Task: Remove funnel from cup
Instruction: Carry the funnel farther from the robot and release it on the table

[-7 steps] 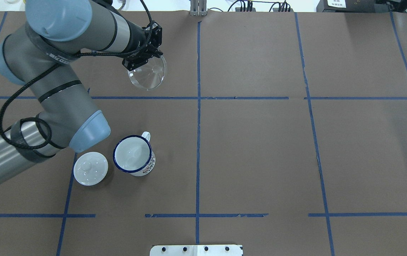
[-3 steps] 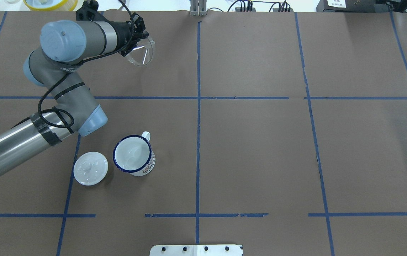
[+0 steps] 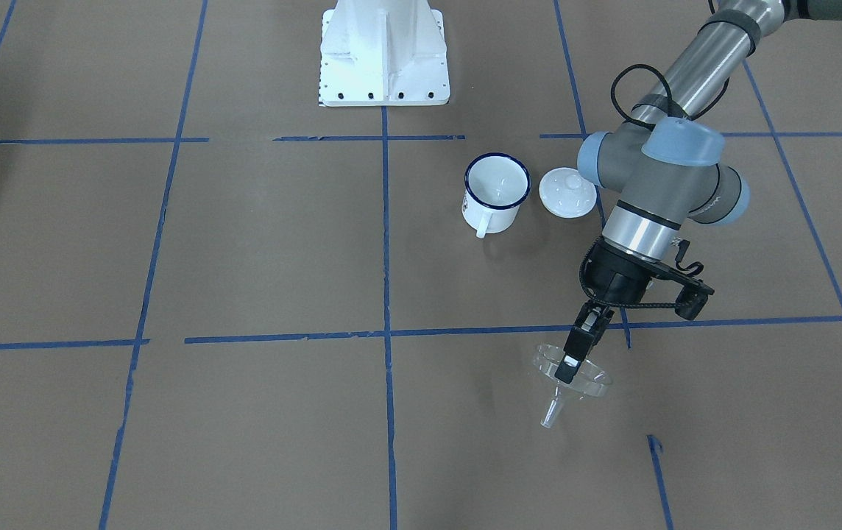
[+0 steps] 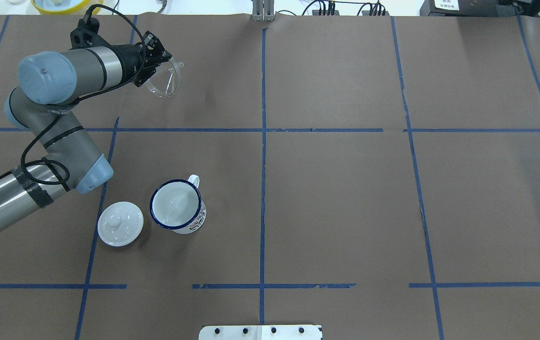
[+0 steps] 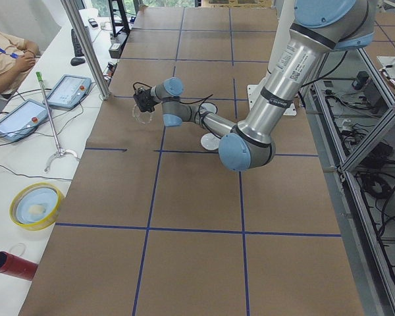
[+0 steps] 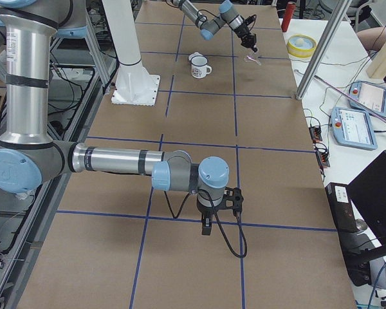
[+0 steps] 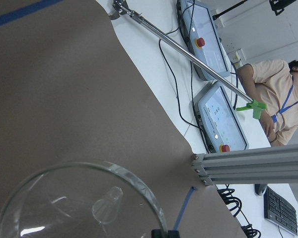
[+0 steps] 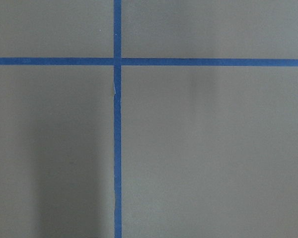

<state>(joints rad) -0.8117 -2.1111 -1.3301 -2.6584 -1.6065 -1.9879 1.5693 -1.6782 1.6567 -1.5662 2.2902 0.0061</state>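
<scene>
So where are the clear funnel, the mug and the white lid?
funnel (image 4: pixel 166 80): overhead view, on its clear bowl.
cup (image 4: pixel 175 208): overhead view, on its white inside.
lid (image 4: pixel 120 225): overhead view, on its dome, beside the knob.

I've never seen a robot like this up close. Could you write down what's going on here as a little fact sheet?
funnel: clear plastic, out of the cup, held by its rim, spout tilted downward
left gripper: jaws shut on the funnel
cup: white with a blue rim, upright, empty
lid: white, lying beside the cup
right gripper: far from the cup; whether the jaws are open or shut cannot be told
</scene>
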